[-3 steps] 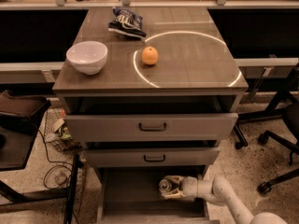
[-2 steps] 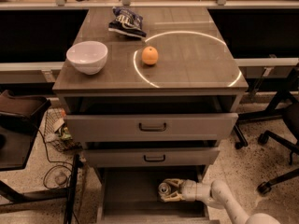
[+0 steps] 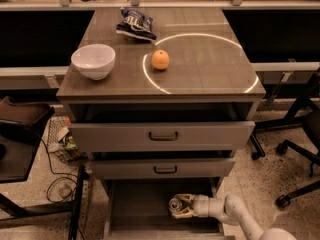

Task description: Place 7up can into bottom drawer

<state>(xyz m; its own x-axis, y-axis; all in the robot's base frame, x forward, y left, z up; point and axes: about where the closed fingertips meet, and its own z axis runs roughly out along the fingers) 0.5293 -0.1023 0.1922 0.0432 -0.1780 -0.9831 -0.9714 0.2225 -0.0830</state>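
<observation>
A: Two things: where is the 7up can (image 3: 174, 204), and how is the gripper (image 3: 180, 207)?
B: The can is tipped on its side, low inside the bottom drawer (image 3: 135, 209), right of its middle, silver top facing left. The gripper reaches in from the right, clamped on it.
A: And the cabinet top (image 3: 205, 74)?
B: White bowl (image 3: 93, 60) at left, orange (image 3: 160, 59) near the middle, dark blue chip bag (image 3: 135, 24) behind.

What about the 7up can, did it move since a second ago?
Yes, slightly. The tool, inside the bottom drawer, carried the 7up can a little down and left, away from the middle drawer handle.
</observation>
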